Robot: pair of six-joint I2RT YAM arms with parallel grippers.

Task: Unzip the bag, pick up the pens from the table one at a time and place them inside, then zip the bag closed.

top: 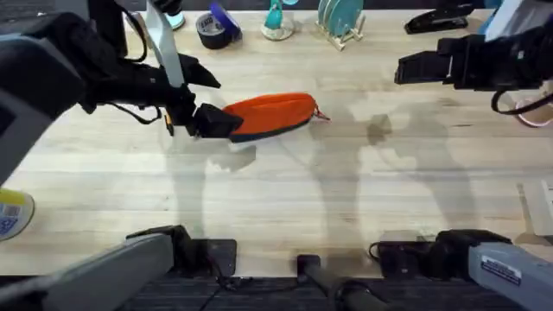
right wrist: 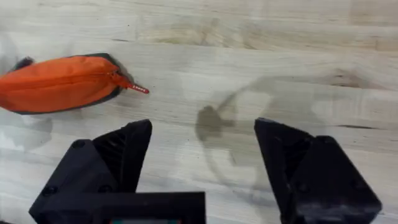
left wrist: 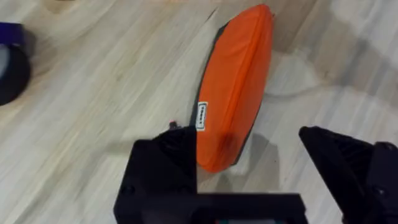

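Note:
The orange bag (top: 270,112) lies on the table (top: 285,199), its dark underside showing along the near edge. Its zipper looks closed, with the red pull (right wrist: 134,88) at the right end. My left gripper (top: 207,121) is open at the bag's left end. In the left wrist view that end of the bag (left wrist: 233,93) sits between the fingers (left wrist: 165,168), overlapping one of them and well apart from the other. My right gripper (top: 413,67) hangs open over bare wood to the right of the bag, fingers (right wrist: 118,149) wide apart. The pens are out of view.
Along the far edge stand a dark tape roll (top: 216,30), a teal figure (top: 276,22), a small rack of teal plates (top: 339,22) and a black stapler (top: 441,19). A yellow-and-blue roll (top: 13,212) sits at the left edge. Bare wood spreads in front of the bag.

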